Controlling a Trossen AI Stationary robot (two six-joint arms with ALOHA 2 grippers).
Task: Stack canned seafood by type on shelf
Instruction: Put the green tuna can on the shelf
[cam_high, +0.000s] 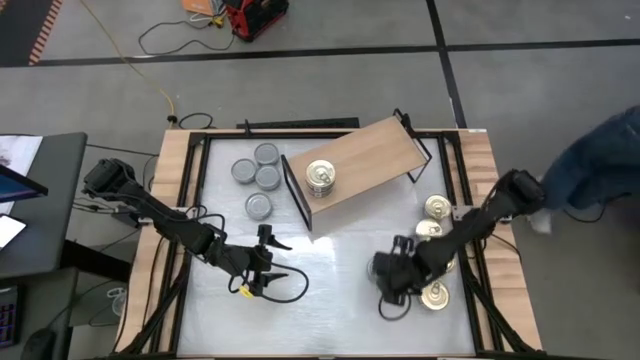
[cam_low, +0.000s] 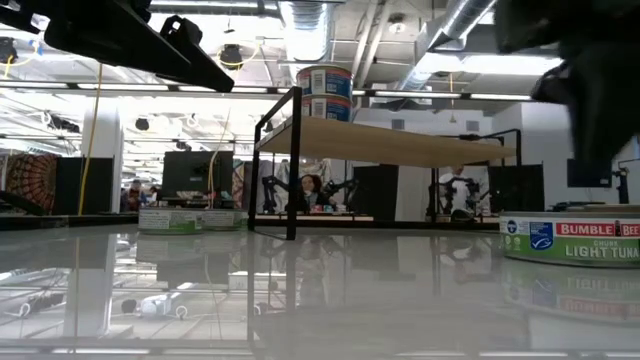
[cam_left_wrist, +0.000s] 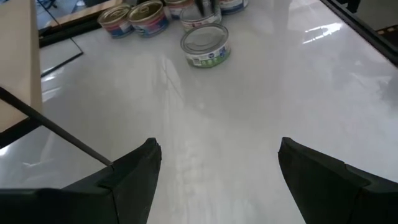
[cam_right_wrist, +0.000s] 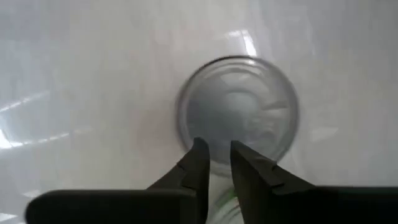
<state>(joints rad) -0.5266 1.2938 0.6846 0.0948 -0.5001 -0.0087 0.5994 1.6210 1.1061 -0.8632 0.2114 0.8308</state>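
Observation:
The shelf (cam_high: 362, 160) stands tilted at the table's far middle, with a stack of two gold-lidded tins (cam_high: 320, 178) (cam_low: 323, 92) on its left end. Several grey-topped tins (cam_high: 259, 175) sit on the table left of it. Four gold-lidded tins (cam_high: 434, 225) sit near the right edge. My right gripper (cam_right_wrist: 215, 163) points down above a grey-topped tuna tin (cam_right_wrist: 236, 118) (cam_low: 570, 240) resting on the table. Its fingers are a narrow gap apart, with nothing between them. My left gripper (cam_left_wrist: 217, 155) (cam_high: 285, 258) hovers wide open over bare table at the near left.
The shelf's black frame leg (cam_low: 292, 160) stands on the table between the two groups of tins. Bare white tabletop (cam_high: 330, 300) lies between the two grippers. A person's blue trouser leg shows beyond the table's right edge.

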